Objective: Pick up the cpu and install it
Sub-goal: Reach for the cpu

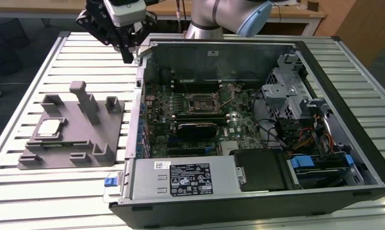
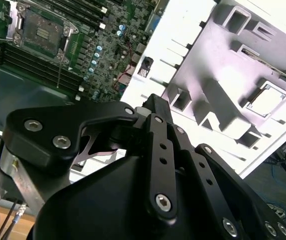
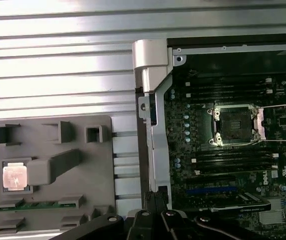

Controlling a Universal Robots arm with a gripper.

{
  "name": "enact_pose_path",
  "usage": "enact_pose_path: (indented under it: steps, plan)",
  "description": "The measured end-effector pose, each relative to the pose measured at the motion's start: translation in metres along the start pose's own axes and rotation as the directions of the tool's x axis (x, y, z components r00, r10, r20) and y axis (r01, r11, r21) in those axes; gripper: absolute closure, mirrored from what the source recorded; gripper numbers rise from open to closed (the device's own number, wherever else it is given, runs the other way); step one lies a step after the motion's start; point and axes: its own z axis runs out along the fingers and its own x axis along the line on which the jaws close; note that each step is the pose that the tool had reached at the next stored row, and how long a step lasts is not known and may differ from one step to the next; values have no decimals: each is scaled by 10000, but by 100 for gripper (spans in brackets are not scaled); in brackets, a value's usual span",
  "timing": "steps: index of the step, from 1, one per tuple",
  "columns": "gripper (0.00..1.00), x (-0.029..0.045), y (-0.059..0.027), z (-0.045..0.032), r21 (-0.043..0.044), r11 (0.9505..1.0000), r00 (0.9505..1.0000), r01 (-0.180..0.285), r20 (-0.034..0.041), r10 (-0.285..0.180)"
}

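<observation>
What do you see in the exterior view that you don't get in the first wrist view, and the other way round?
Exterior view: the whole computer case, its power supply, the blue drive tabs and the arm's pale blue joint up above.

First wrist view: looking straight down, a green strip lying in a slot of the grey fixture near the cpu.

Both: the cpu resting in the fixture, the open socket on the motherboard, and the gripper, holding nothing.

One cpu [image 1: 50, 127], one grey fixture [image 1: 66, 149], one open computer case [image 1: 211, 60], one end effector [image 1: 127, 58]
</observation>
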Motion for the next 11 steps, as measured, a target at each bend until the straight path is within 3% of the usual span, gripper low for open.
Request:
enact_pose_path:
  steps: [11]
  plan:
    - [89,237,-18,1,1,10000,10000,-1,-16,1]
